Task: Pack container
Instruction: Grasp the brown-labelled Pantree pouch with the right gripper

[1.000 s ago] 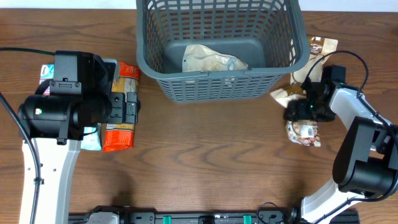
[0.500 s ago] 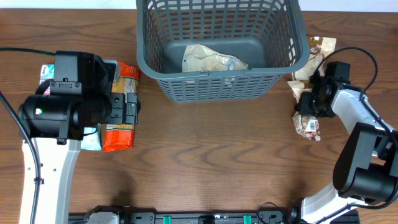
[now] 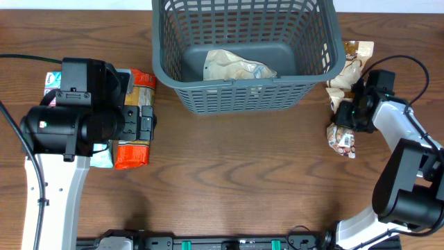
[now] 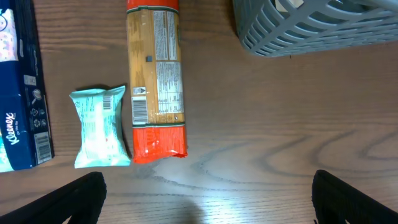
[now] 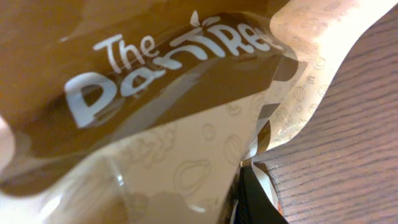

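The container [image 3: 243,96], a dark grey lattice basket, stands at the table's far middle with a beige packet [image 3: 232,66] on its floor. My right gripper [image 3: 349,114] is to the right of the basket, shut on a brown and cream packet [image 3: 350,59]. That packet [image 5: 174,93] fills the right wrist view, and one black finger [image 5: 256,199] shows against it. A smaller printed packet [image 3: 342,139] lies just below the gripper. My left gripper [image 4: 208,208] hangs open over bare wood, with nothing between its fingers.
At the left lie an orange-red packet [image 4: 155,81], a teal packet [image 4: 101,127] and a blue tissue pack [image 4: 18,93]. The left arm covers most of them in the overhead view. The basket's corner [image 4: 311,31] shows at the upper right of the left wrist view.
The right gripper has shut on the brown and cream packet and shifted right and slightly away, the small packet shifting with it. The left arm has not moved.
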`<state>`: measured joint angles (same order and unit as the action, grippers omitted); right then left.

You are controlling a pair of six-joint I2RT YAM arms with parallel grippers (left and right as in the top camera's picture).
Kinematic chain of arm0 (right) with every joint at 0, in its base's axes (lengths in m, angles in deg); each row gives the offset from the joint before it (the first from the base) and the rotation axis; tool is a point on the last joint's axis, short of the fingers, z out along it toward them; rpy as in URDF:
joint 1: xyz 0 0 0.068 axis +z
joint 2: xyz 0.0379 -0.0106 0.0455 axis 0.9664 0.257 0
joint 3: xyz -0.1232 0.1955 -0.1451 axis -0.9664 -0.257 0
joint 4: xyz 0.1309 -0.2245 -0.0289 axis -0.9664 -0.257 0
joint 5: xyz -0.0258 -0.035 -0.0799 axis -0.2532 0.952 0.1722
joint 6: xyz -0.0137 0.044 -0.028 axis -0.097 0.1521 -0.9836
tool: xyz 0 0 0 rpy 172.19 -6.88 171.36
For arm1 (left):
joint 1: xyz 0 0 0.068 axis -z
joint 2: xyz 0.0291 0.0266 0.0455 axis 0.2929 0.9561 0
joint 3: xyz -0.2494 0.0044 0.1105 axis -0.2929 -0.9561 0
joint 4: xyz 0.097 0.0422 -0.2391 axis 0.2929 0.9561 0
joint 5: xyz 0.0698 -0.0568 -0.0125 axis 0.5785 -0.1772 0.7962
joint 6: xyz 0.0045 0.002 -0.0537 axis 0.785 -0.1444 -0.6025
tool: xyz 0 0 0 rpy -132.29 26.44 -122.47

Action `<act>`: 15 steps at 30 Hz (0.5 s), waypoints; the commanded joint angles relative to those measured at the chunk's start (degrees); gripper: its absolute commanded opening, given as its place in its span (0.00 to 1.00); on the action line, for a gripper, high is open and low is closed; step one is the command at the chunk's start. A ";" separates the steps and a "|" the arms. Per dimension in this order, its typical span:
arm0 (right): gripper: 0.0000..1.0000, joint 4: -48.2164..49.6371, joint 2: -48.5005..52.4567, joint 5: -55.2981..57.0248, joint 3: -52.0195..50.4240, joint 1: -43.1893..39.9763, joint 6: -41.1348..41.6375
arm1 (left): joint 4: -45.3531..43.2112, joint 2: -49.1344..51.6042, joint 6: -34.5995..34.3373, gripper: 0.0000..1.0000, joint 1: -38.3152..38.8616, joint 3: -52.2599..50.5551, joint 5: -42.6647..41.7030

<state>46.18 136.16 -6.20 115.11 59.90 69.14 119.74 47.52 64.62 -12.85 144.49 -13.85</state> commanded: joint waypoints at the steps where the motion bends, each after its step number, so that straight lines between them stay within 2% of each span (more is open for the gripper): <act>1: 0.01 -1.09 -2.75 0.26 -2.21 -0.52 1.49 | 0.20 0.07 0.39 0.99 -0.24 0.57 0.70; 9: 0.01 -2.16 -14.84 2.32 -2.21 -0.52 2.97 | 0.15 0.07 0.39 0.99 -0.26 0.57 0.70; 15: 0.02 -3.39 -18.53 4.37 -2.21 -0.52 3.41 | 0.17 0.07 0.39 0.99 -0.24 0.57 0.70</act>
<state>43.36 118.48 -3.60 112.80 59.80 71.35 119.74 47.52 64.62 -12.85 144.49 -13.85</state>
